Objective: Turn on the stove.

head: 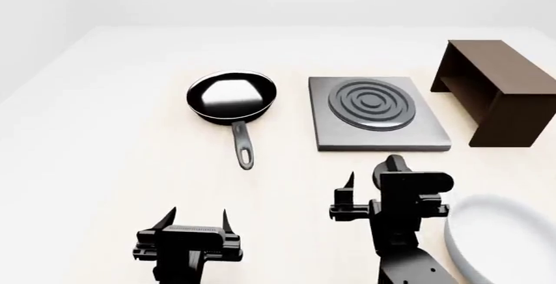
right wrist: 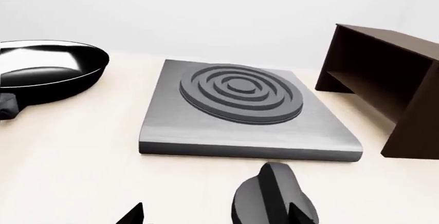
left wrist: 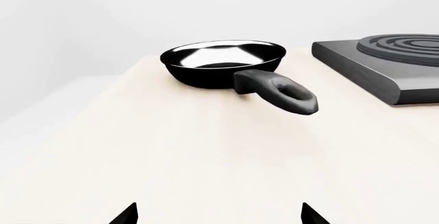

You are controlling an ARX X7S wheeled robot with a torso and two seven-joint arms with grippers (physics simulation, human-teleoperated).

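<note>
The stove is a flat grey hotplate (head: 375, 111) with a ring burner, also seen in the right wrist view (right wrist: 240, 111) and at the edge of the left wrist view (left wrist: 384, 59). Its small black ridged knob (right wrist: 273, 199) sits on the table in front of the hotplate and shows in the head view (head: 394, 165). My right gripper (right wrist: 216, 216) is open, with the knob ahead of its jaws, close to one fingertip. In the head view the right gripper (head: 369, 186) is just in front of the hotplate. My left gripper (head: 198, 220) is open and empty over bare table, also in its wrist view (left wrist: 219, 216).
A black frying pan (head: 231, 96) lies left of the hotplate, its handle (left wrist: 281, 90) pointing toward me. A dark brown box-like shelf (head: 495, 92) stands right of the hotplate. A white round dish (head: 508, 241) lies at the near right beside the right arm.
</note>
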